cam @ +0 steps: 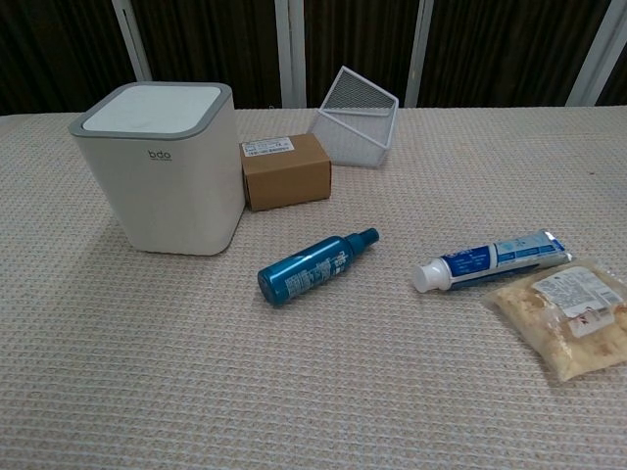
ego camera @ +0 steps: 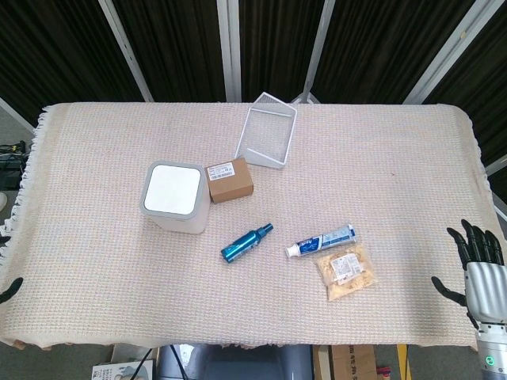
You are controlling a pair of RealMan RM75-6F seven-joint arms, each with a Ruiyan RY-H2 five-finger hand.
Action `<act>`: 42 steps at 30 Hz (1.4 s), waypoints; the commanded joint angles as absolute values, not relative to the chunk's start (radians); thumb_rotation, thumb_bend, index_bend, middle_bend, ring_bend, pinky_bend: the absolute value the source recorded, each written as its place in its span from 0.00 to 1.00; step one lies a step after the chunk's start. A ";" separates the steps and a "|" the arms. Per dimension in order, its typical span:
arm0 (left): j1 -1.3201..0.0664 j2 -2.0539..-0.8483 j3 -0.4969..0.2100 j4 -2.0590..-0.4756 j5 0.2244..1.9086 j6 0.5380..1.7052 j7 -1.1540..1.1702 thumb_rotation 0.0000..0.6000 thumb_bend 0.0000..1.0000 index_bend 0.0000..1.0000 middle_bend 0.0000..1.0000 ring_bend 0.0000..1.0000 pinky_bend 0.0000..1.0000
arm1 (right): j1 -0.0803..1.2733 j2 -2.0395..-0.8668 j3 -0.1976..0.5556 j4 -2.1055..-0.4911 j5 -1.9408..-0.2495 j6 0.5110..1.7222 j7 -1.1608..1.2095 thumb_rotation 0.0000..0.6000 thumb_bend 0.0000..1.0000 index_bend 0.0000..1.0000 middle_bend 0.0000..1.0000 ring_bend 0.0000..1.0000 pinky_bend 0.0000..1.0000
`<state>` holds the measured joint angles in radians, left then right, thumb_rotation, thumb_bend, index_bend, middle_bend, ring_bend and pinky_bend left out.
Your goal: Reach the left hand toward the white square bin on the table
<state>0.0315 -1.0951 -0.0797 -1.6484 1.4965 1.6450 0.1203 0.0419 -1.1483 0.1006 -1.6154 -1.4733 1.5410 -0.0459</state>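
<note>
**Bin waits, robot hands at the near edge**

Left robot hand shows only a dark tip – its state cannot be told. Right robot hand hangs released, fingers spread. The blue bottle lies nearer than the white bin; a brown box touches the bin's right side – both on the worktop.

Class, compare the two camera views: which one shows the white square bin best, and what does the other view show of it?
The chest view shows the white square bin best: it is close and large, with its front wall, printed logo and grey-rimmed lid visible. The head view shows it smaller from above, mostly the lid and little of its walls.
</note>
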 commanded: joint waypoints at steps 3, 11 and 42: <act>0.032 -1.095 -0.081 -1.650 1.491 1.645 0.123 1.00 0.27 0.25 0.18 0.01 0.08 | 0.042 -1.147 0.098 -1.618 -1.473 1.537 -0.047 1.00 0.17 0.15 0.00 0.01 0.02; -0.008 -1.085 -0.102 -1.633 1.525 1.626 0.073 1.00 0.28 0.24 0.40 0.30 0.36 | 0.041 -1.144 0.100 -1.623 -1.460 1.533 -0.045 1.00 0.17 0.15 0.00 0.02 0.02; -0.525 -0.979 -0.236 -1.988 1.219 0.983 0.463 1.00 0.73 0.20 0.91 0.82 0.74 | 0.059 -1.171 0.095 -1.618 -1.443 1.494 -0.095 1.00 0.17 0.15 0.00 0.03 0.04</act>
<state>-0.5002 -0.9602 -0.2313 -1.9803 1.2488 1.0024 0.4331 0.0587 -1.1707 0.0953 -1.6184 -1.4428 1.4935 -0.0947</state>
